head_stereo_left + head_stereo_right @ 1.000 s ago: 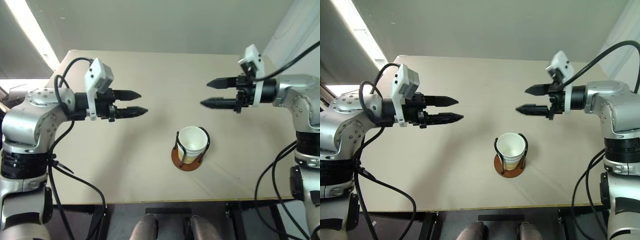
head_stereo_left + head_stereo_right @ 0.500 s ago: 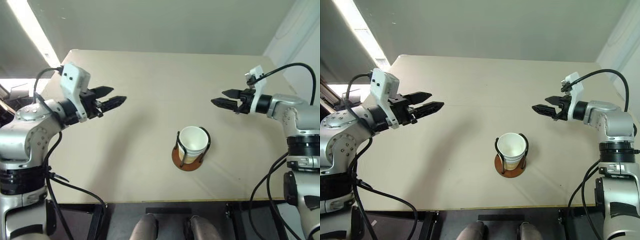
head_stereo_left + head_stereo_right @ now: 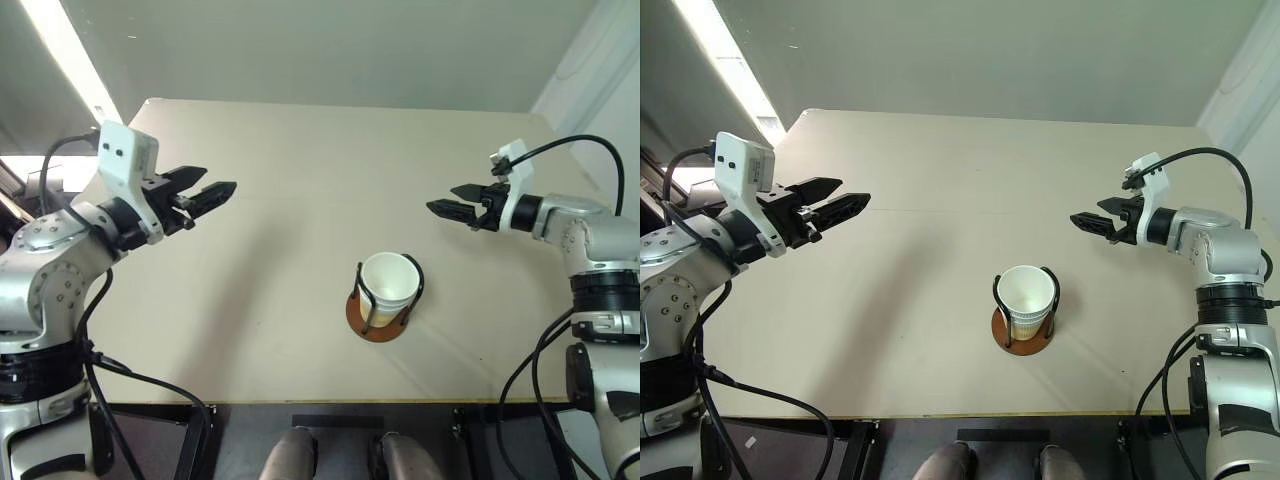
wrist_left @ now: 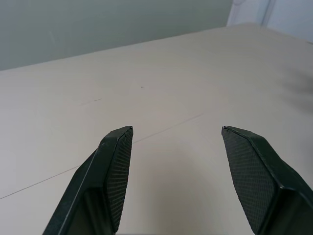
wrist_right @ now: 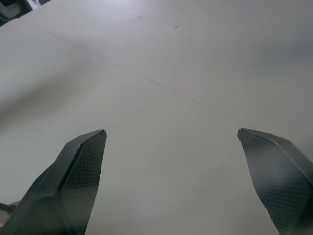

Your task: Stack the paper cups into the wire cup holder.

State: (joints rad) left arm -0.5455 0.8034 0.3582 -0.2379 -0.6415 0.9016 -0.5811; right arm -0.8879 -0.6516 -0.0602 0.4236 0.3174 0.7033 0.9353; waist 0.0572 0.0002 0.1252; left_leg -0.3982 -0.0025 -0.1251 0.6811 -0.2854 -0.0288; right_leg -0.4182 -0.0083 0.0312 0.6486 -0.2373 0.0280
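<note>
the paper cups [image 3: 1026,298] sit nested in the wire cup holder [image 3: 1025,328] near the front middle of the beige table [image 3: 940,200]; the left gripper [image 3: 843,203] and right gripper [image 3: 1081,222] hover empty, fingers apart, well off to either side

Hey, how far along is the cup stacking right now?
Looks done: the paper cups sit nested in the wire cup holder on the table. Nothing in hand: left end effector and right end effector are open and empty. No loose cups visible.
</note>
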